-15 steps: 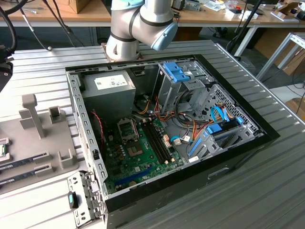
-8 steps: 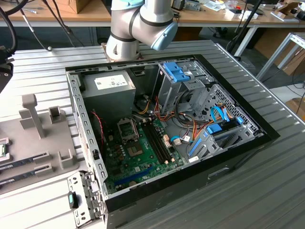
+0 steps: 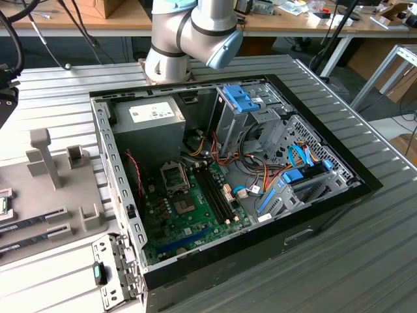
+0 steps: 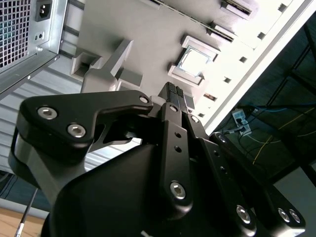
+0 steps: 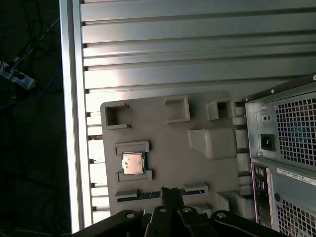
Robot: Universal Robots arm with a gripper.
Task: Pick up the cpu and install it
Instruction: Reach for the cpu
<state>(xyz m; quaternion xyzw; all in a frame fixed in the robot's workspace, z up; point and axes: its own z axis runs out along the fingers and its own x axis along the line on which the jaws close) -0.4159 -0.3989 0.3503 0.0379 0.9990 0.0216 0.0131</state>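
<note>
First wrist view shows our gripper (image 5: pixel 170 191) closed and empty at the edge of the grey tray (image 5: pixel 177 163), the cpu (image 5: pixel 133 162) seated in that tray; descending unopened, we risk striking it.

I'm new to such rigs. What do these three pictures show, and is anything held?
One picture is taken off the arm: a grey robot arm stands behind an open computer case on a ribbed metal table. The other two come from cameras at its wrist, looking past the black gripper. Its fingers are shut on nothing. Beyond them lies a grey parts tray; the cpu, a small silver square, sits in one pocket, untouched.
</note>
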